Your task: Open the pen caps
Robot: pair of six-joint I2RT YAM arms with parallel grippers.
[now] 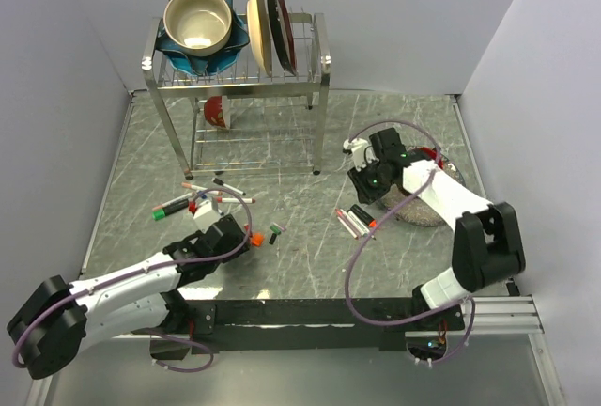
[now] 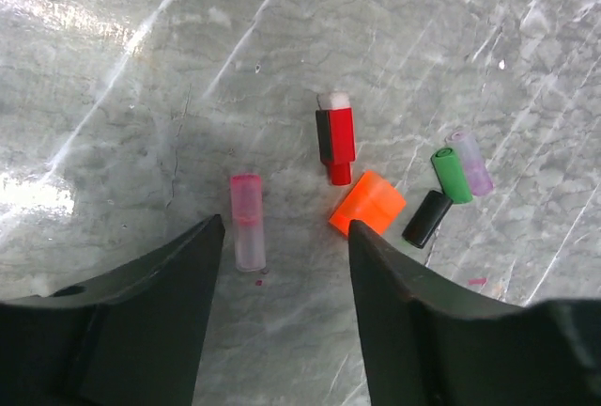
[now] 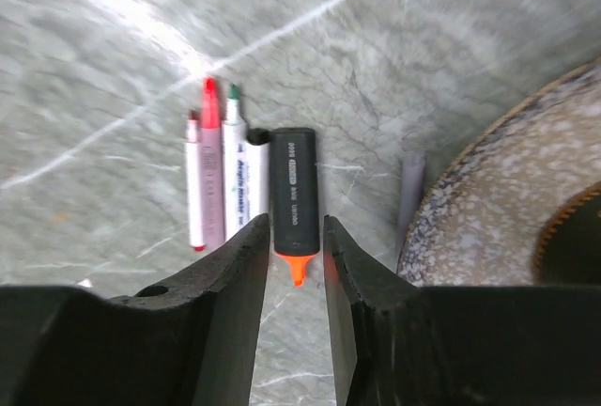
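Presently, off the left gripper (image 2: 286,237): loose caps lying flat just ahead.
- Pink cap (image 2: 247,223) nearest, just off the left finger, long axis running away from the jaws.
- Red cap (image 2: 335,135) further ahead, same heading.
- Orange cap (image 2: 367,203) just off the right finger.
- Black cap (image 2: 427,218) and green cap (image 2: 452,174) beyond, to the right.

Left jaws spread wide, holding nothing, touching nothing.

Off the right gripper (image 3: 293,235): black highlighter (image 3: 294,190) dead ahead, long axis in line with the gap, bare orange tip pointing back between the fingers. Thin pens (image 3: 235,180) parallel, just left of it, tips bare. Right jaws parted narrowly, empty, clear of the tip on both sides.

Seen from above only: pen cluster (image 1: 202,197), apparently capped, ahead and left of the left gripper, well apart from the right one. Judged nearer the left arm, so likely its pick next.
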